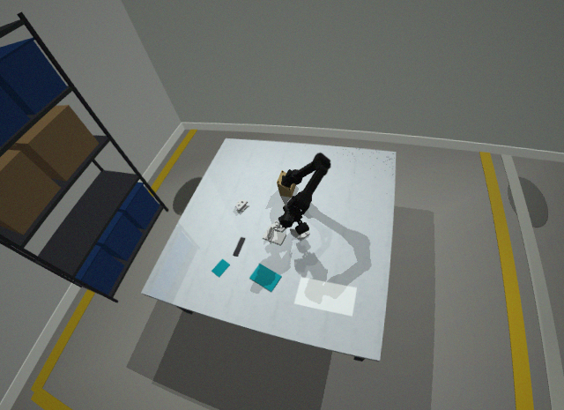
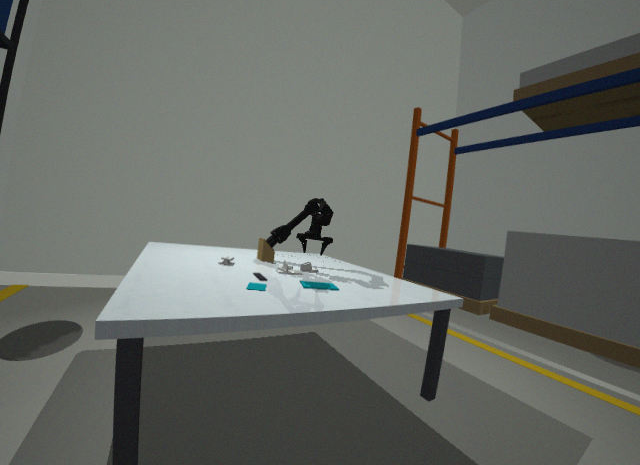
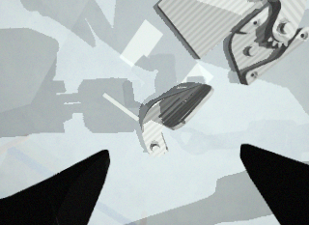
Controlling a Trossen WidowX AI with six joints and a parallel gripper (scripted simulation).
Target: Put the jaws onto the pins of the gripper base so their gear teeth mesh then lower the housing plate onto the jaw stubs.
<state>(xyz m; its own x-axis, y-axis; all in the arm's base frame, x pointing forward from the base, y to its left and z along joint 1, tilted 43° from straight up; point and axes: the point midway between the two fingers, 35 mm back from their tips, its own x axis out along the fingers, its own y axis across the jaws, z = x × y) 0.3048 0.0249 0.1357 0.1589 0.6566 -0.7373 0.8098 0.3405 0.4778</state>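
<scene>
White jaw [image 1: 301, 234] [image 2: 308, 266] [image 3: 176, 111] lies below the end effector [image 1: 292, 227] [image 2: 313, 253] [image 3: 173, 153], whose fingers stand wide apart

On the table [image 1: 355, 200] [image 2: 180, 295], a large teal slab [image 1: 265, 277] [image 2: 318, 285] is seen at six o'clock from the centre in the top view, a small teal slab [image 1: 220, 267] [image 2: 256, 286] at eight and a black bar [image 1: 239, 247] [image 2: 260, 276] at nine. Toward ten o'clock, a black shelf [image 1: 90, 113] [image 2: 11, 62] is stacked with blue bins [image 1: 118, 237] and brown boxes [image 1: 61, 141]. In the exterior view, blue beams [image 2: 491, 114] are carried by an orange frame [image 2: 408, 202] at two o'clock from the table; a dark box [image 2: 449, 269] and a pale box [image 2: 568, 284] are placed toward three. The floor is marked by a yellow line [image 1: 506, 260] [image 2: 485, 349].
</scene>
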